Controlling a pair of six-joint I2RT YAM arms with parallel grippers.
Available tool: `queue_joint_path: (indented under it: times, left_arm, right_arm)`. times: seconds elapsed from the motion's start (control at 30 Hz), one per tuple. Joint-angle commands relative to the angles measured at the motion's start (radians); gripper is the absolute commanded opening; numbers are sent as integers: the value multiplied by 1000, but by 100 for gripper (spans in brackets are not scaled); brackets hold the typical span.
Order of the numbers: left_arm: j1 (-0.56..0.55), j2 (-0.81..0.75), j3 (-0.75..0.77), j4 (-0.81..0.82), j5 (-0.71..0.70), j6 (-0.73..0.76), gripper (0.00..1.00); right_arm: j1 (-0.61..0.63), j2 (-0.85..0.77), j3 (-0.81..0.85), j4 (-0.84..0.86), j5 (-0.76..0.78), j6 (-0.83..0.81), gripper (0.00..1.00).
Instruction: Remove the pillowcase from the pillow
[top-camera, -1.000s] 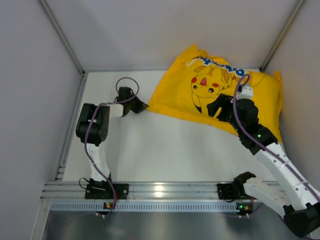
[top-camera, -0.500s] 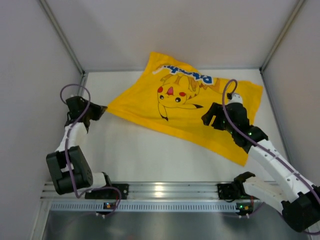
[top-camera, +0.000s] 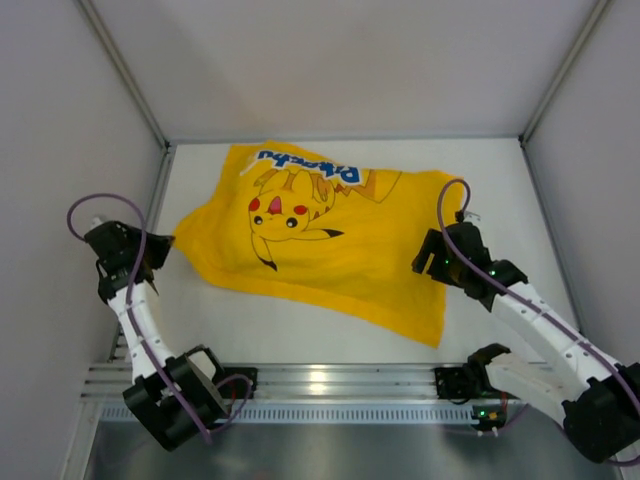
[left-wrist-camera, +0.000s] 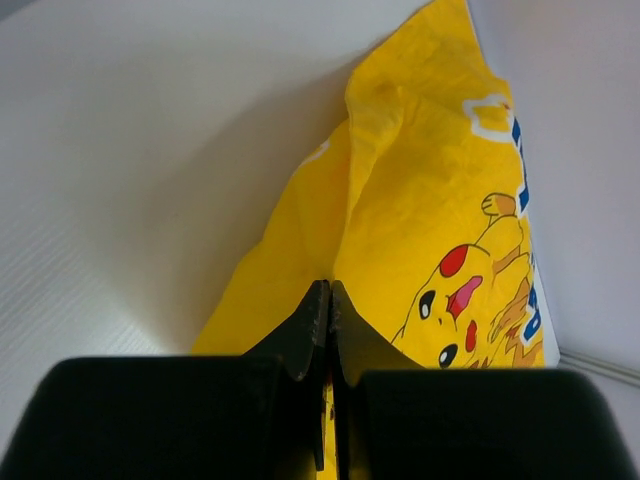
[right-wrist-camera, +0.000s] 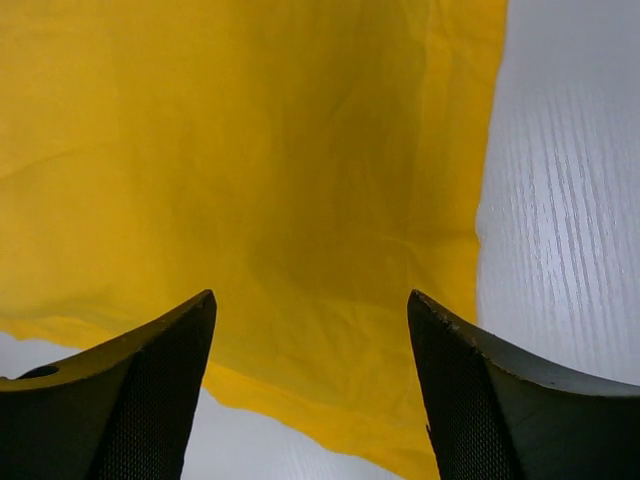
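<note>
The left gripper (left-wrist-camera: 328, 320): recorded as fully closed, a corner of the pillowcase (left-wrist-camera: 430, 200) being pinched between its fingers. From that pinch the fabric was seen running forward and away from the tool, with the printed character (left-wrist-camera: 465, 300) on the upper face.

The right gripper (right-wrist-camera: 310, 310): recorded with jaws set wide and nothing held. It was poised just above the plain end of the pillowcase, and bare table (right-wrist-camera: 560, 200) was seen beside its right finger.

Pillowcase: spread across the table between the two tools, one corner taken up at the left gripper, the far hem lying loose under the right one.

The pillow: not seen in any view. Whether it lay inside the case could not be told.

Handling, as judged: thin, light, limp cloth, easily creased and gathered, not fragile, likely to slide over the smooth table. A hold is best taken at a corner or along the hem, where a doubled edge can be pinched, not on the flat middle.
</note>
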Motion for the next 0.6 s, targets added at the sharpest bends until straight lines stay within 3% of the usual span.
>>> queue_joint_path:
  times: [0.0,0.1,0.17,0.23,0.43,0.57]
  left_arm:
    - [6,-36,-41,-41,61,29,0]
    - [6,-73,-85,-39,87,31,0]
    - [6,-96,-117,-39,98,34,0]
    - [6,-108,-137,-39,108,44,0]
    - [5,-158,-213,-39,147,78,0]
    - [6,-171,-237,-41,165,92,0]
  right_arm:
    - [-10,21,-38,-7,-15,7,74]
    - [-10,105,-78,147,-147,-27,74]
    - [-10,177,-84,255,-312,-50,74]
    - [-10,312,-40,379,-423,-50,73]
    - [-2,536,232,426,-409,-97,73]
    - [-16,601,412,328,-351,-148,73]
